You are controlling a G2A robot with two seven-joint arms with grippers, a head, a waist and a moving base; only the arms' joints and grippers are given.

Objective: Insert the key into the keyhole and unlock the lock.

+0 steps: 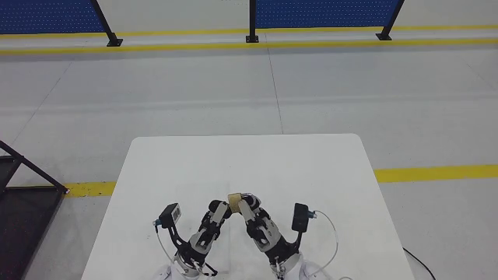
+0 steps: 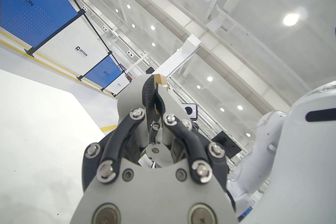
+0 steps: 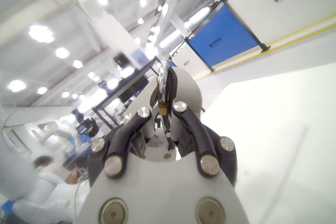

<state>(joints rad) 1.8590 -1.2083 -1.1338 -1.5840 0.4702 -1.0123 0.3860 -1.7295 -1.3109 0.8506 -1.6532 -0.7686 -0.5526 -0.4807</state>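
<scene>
1. Tabletop (image 1: 327,171): white and flat. Both arms sit at its near edge.
2. Right gripper (image 3: 166,72): its fingers are pressed together on the lock. It appears to grip at the silver shackle (image 3: 162,78).
3. Left gripper (image 2: 155,83): its fingers pinch a thin brass piece, judged to be the key. This gripper stands tip to tip with the right one.
4. Lock (image 1: 233,199): a small brass block between the two gripper tips, seemingly held up off the tabletop.
   - Handling: probably dense for its size, rigid, and smooth enough to slip.
   - Grip: a firm hold on the shackle or on the flat faces of the body should keep it from turning with the key.
5. Key (image 2: 157,108): sits between the tips of the left pads.
   - Handling: likely light, stiff and thin, with little surface to grip, so it may pivot under turning load.
   - Grip: best held flat across the bow, leaving the blade free.
   - It cannot be told whether the blade has entered the keyhole.
</scene>
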